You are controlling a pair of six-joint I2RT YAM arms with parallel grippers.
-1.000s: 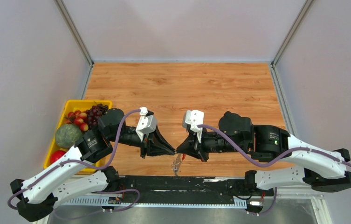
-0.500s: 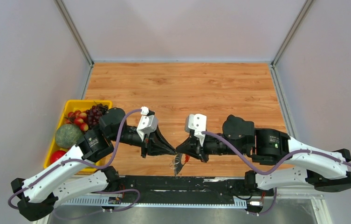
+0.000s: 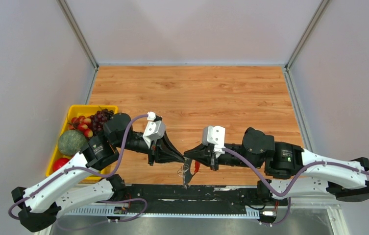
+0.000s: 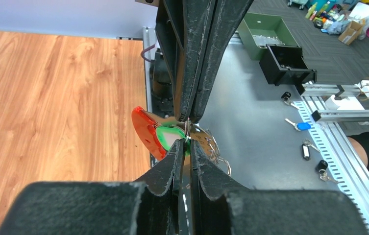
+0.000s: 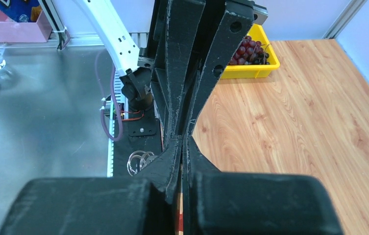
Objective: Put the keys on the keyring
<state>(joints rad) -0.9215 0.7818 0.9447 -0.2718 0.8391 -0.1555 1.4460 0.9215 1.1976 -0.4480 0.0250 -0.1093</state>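
My left gripper [image 3: 181, 158] and right gripper [image 3: 187, 155] meet tip to tip above the table's near edge. In the left wrist view my left gripper [image 4: 185, 142] is shut on the keyring at its bright green part [image 4: 167, 136]. The right gripper [image 4: 190, 119] comes in from my right, shut on a thin metal part of the keyring. The keyring's red curved piece [image 4: 144, 128] and silvery rings [image 4: 217, 151] hang beside the green part. From above the keyring [image 3: 187, 173] dangles under both tips. In the right wrist view the right gripper [image 5: 181, 143] is shut, with rings [image 5: 138, 160] to its left.
A yellow tray [image 3: 87, 107] of grapes, a melon and red fruit stands at the left edge, beside the left arm; it also shows in the right wrist view [image 5: 263, 68]. The black base rail [image 3: 221, 193] runs just below the hanging keyring. The wooden table [image 3: 197, 93] stretches behind.
The right wrist has turned while its fingertips stayed against the left gripper's. The hanging keyring has swung a little and its red piece still shows under the right fingers.
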